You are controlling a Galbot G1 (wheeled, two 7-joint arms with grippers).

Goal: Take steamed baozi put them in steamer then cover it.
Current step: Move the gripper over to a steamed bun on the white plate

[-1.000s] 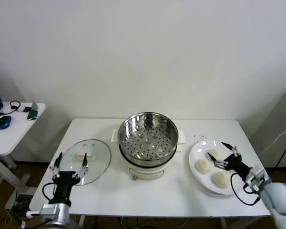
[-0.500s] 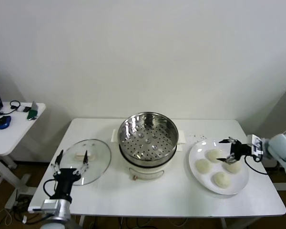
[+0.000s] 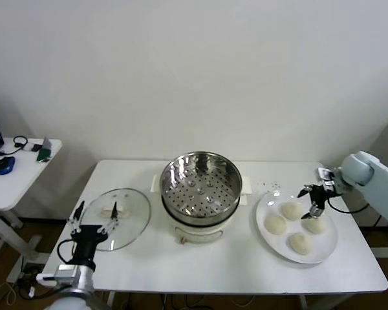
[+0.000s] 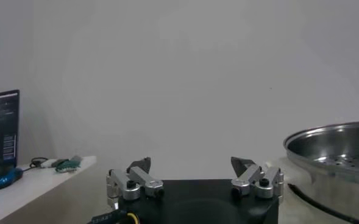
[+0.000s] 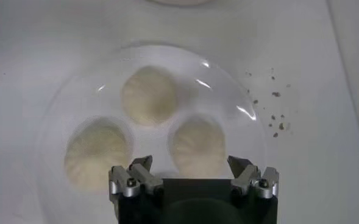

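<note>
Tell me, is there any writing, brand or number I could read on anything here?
None can be read.
The screen on the side desk shows rows of something, too blurred to read.
The steamer, lid, plate and buns carry no visible label.
The claws show no marking.

Bright, even light; soft shadows

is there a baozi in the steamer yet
No, the head view shows the steamer with a bare perforated floor, while all four baozi sit on the white plate.
</note>
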